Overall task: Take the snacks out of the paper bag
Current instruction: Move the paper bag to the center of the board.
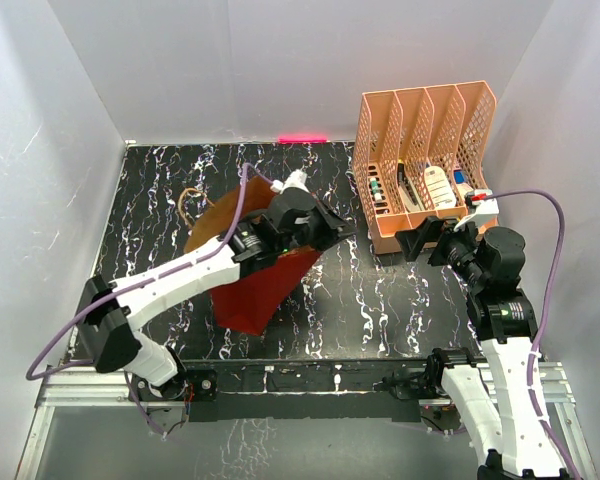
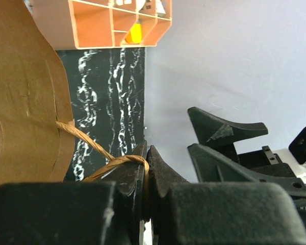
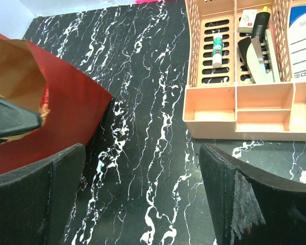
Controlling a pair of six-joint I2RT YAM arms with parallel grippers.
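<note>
Left of centre on table [image 1: 380,300], paper bag [image 1: 252,295] held up by its handle; snacks hidden from us. Left gripper [image 2: 147,166] pinches twisted cord handle [image 2: 86,140]; right gripper [image 3: 143,173] gapes empty near peach rack [image 3: 234,107]. We judge bag light, floppy, tear-prone: keep hold on handle, reach through mouth.

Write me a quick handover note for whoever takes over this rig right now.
Left pincer: shut on the cord handle of the paper bag.
Right pincer: open, empty, above the table at the front edge of the peach rack.
Paper bag: left of centre on the table.
Done: no snacks visible outside the bag.
Left: get the snacks out; the bag's contents cannot be seen.
</note>
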